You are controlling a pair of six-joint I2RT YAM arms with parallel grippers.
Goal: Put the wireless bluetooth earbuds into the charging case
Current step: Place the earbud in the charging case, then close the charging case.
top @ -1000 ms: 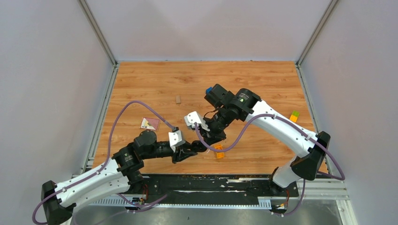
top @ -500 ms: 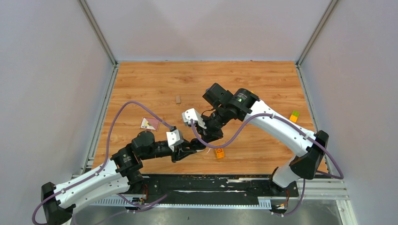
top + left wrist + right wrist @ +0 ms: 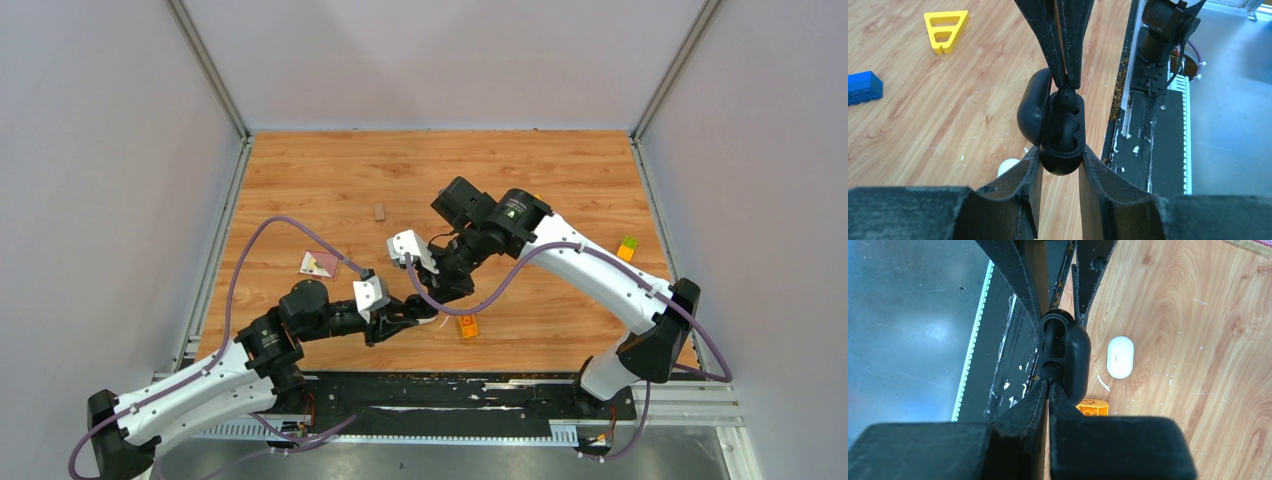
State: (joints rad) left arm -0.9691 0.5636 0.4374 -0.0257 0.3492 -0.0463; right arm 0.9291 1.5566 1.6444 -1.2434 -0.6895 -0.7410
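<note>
The left gripper (image 3: 1060, 152) clamps a black charging case (image 3: 1063, 142) by its two flat sides, one finger pressed to each, holding it off the wooden table (image 3: 560, 170) near the front edge, where both arms meet in the top view. The case stands open: its rounded lid (image 3: 1032, 107) is swung back to one side on the hinge, and the two round sockets in its body face the left wrist camera. The right gripper (image 3: 1066, 86) reaches in from the far side with its fingers (image 3: 1040, 400) pressed together, the tips set at the socket farthest from the left fingers and touching the case's rim there. A small dark knob sits right at those tips, inside or just over the socket; it is too dark to tell whether it is one of the earbuds or whether the fingers pinch it. The socket nearer the left fingers also looks filled with something black and curved, not clearly readable. On the table below, just beside the open lid, lies a closed white oval case (image 3: 1120, 357), apart from both grippers, with an orange block (image 3: 1093, 407) close by. Farther off lie a yellow wedge-shaped piece (image 3: 945, 31) and a blue brick (image 3: 863, 87).
</note>
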